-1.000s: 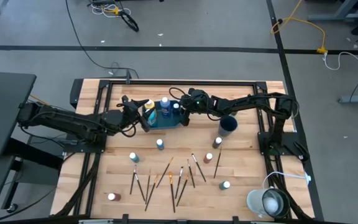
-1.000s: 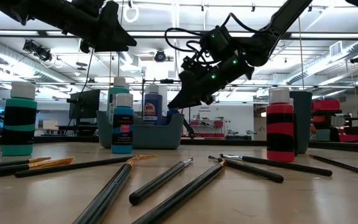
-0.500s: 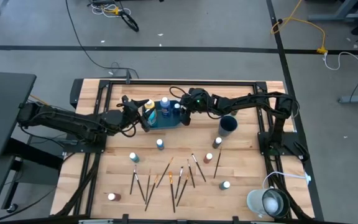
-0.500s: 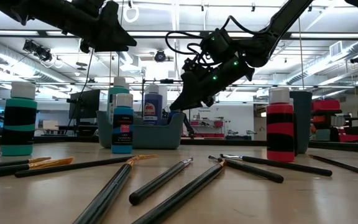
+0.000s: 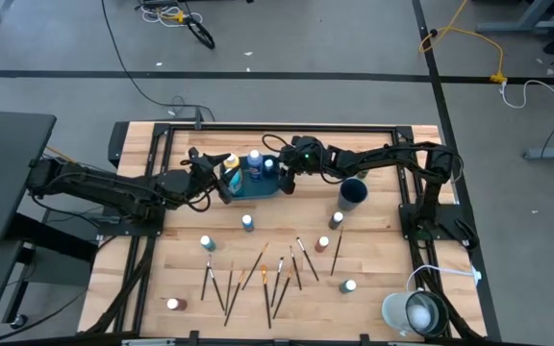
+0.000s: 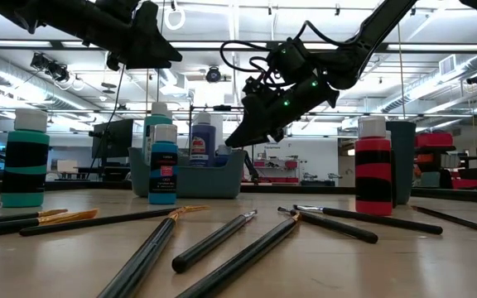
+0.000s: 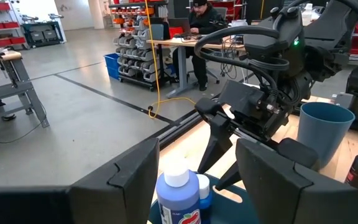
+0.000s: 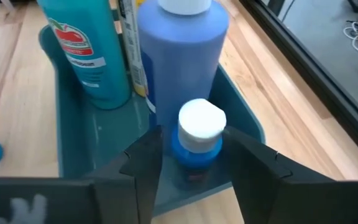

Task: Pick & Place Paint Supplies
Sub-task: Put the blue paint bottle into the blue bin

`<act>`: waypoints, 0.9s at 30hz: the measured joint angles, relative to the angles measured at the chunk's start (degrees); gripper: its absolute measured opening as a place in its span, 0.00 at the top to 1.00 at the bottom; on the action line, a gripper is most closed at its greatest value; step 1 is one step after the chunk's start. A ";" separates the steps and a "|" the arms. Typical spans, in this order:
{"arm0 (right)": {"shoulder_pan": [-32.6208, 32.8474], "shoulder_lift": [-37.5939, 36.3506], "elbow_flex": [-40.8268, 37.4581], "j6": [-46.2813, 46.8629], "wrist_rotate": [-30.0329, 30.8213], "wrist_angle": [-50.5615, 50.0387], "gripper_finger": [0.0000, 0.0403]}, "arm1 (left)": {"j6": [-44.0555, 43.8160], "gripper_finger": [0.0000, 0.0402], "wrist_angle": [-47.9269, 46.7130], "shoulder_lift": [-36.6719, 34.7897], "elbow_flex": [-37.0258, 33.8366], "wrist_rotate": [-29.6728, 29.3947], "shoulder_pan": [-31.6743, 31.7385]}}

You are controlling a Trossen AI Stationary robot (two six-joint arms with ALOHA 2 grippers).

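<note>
A teal tray (image 5: 254,186) near the table's far edge holds a teal bottle (image 8: 82,56), a tall blue bottle (image 8: 182,56) and a small white-capped blue bottle (image 8: 199,134), which stands upright on the tray floor. My right gripper (image 8: 194,168) is open at the tray's right end, slanting down, one finger on either side of the small blue bottle. My left gripper (image 7: 197,180) is open and level above the tray's left end (image 5: 221,179). Several loose bottles (image 5: 247,222) and paintbrushes (image 5: 258,274) lie on the near half of the table.
A dark blue cup (image 5: 353,191) stands to the right of the tray. A red-and-black bottle (image 6: 373,170) and a teal one (image 6: 25,161) stand among the brushes. A pale round object (image 5: 416,312) sits at the near right corner. A person sits beyond the table (image 7: 197,15).
</note>
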 joint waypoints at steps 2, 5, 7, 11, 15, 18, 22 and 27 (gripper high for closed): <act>0.00 0.00 0.00 -0.01 -0.25 0.09 0.56 | 0.01 0.45 -0.01 0.00 0.00 0.00 0.00; 0.00 0.00 0.00 -0.01 -0.23 0.11 0.54 | 0.00 0.45 -0.01 0.00 0.00 0.00 0.01; 0.00 0.00 0.00 -0.03 -0.23 0.15 0.53 | 0.00 0.45 -0.02 0.00 0.00 0.00 0.00; 0.14 -0.25 0.00 -0.01 -0.23 0.13 0.50 | 0.01 0.45 -0.08 0.00 0.00 0.23 0.01; 1.13 -2.16 0.00 -0.46 -0.14 -0.43 0.50 | 0.65 0.45 -0.61 0.00 0.00 4.95 0.00; 2.67 -5.12 0.04 -1.23 -0.22 -2.16 0.50 | 1.74 0.45 -0.52 0.00 -0.02 8.81 -0.02; 5.57 -8.98 0.04 -1.36 -0.30 -5.90 0.51 | 1.45 0.45 -0.51 0.00 -0.02 13.08 0.00; 10.11 -12.03 0.04 -1.47 -0.34 -10.17 0.51 | 0.74 0.45 -0.50 0.00 -0.02 20.05 0.00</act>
